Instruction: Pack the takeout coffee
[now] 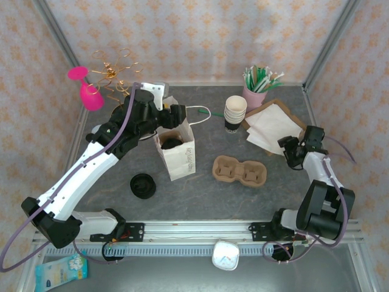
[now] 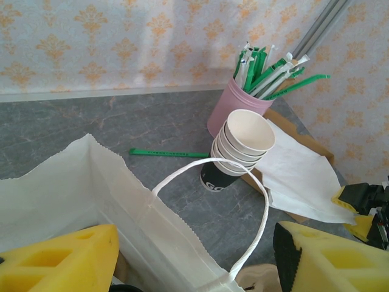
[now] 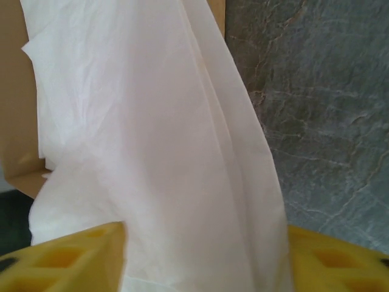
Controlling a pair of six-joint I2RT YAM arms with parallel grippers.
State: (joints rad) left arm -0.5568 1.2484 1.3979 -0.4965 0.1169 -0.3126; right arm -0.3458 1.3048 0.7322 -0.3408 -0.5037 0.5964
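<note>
Takeout coffee (image 1: 171,143) seems packed, I reckon: from above it's a round black disc down inside the upright white paper bag (image 1: 179,159). Left wrist: left fingers (image 2: 61,261) released, blocky yellow, straddling the bag's crinkly zigzag rim and twisted loop handle (image 2: 258,201). Right wrist: right fingers (image 3: 67,255) flank a soft creased napkin (image 3: 152,152) well right of the bag; gripped or not, can't tell.

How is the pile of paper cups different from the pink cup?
The pile of paper cups is several nested together; the pink cup is one. The pile's top cup is empty; the pink cup holds straws. The pile is cream inside; the pink cup is pink. Both stand side by side.
</note>
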